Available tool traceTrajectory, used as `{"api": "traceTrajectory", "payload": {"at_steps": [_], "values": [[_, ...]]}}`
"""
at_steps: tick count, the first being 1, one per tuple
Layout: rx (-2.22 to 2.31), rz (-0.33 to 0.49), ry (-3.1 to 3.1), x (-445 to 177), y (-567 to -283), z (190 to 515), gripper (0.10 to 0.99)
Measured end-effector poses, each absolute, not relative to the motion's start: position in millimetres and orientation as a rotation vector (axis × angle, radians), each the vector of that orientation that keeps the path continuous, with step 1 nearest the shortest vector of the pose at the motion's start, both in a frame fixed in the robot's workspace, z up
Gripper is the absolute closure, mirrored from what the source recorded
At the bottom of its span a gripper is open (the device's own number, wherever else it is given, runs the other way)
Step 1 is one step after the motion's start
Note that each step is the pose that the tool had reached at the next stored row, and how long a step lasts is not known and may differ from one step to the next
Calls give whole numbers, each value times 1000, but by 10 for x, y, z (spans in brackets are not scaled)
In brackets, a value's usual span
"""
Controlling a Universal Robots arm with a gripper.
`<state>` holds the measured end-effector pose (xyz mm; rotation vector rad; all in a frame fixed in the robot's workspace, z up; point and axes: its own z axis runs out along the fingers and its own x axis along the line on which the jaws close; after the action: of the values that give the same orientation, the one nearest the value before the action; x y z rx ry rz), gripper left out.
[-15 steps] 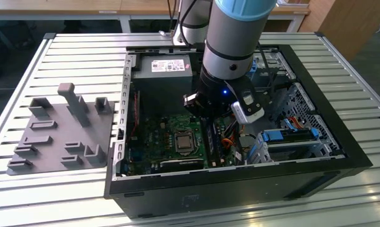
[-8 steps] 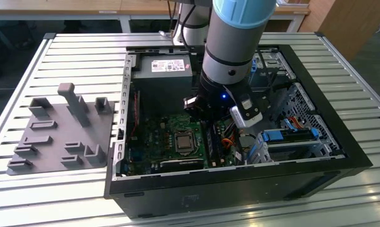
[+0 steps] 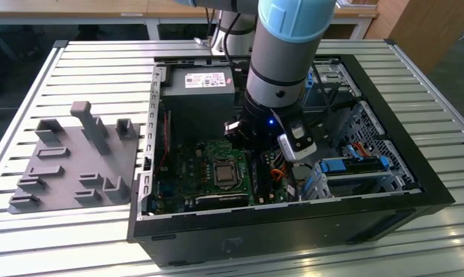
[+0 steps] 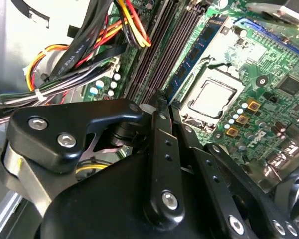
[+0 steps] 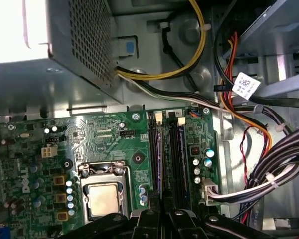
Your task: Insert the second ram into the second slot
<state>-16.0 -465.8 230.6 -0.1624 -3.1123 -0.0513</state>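
My gripper (image 3: 246,138) reaches down into the open computer case (image 3: 416,190), over the motherboard's memory slots (image 5: 180,154). In the second wrist view the black fingers close to a point (image 4: 161,101). The second ram (image 4: 197,50), a thin dark-blue strip, runs out from that point along the slot beside the processor socket (image 4: 212,97). In the first wrist view the gripper (image 5: 162,215) sits over the same line, and the ram shows edge-on (image 5: 158,159). I cannot tell how deep the ram sits. One of the dark slots (image 4: 164,45) beside it holds another ram.
The power supply (image 3: 197,86) stands at the case's far end. Bundled cables (image 4: 89,55) run close past the slots on the side away from the socket. The drive bay with blue clips (image 3: 355,167) is at the exterior view's right. A grey parts fixture (image 3: 78,156) lies outside the case.
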Motion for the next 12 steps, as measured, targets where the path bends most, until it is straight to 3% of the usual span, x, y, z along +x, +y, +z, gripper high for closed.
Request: {"api": "traceTrajectory", "payload": {"at_steps": [12], "values": [[-143, -51, -3113, -148, -4658, 2208, 945]]}}
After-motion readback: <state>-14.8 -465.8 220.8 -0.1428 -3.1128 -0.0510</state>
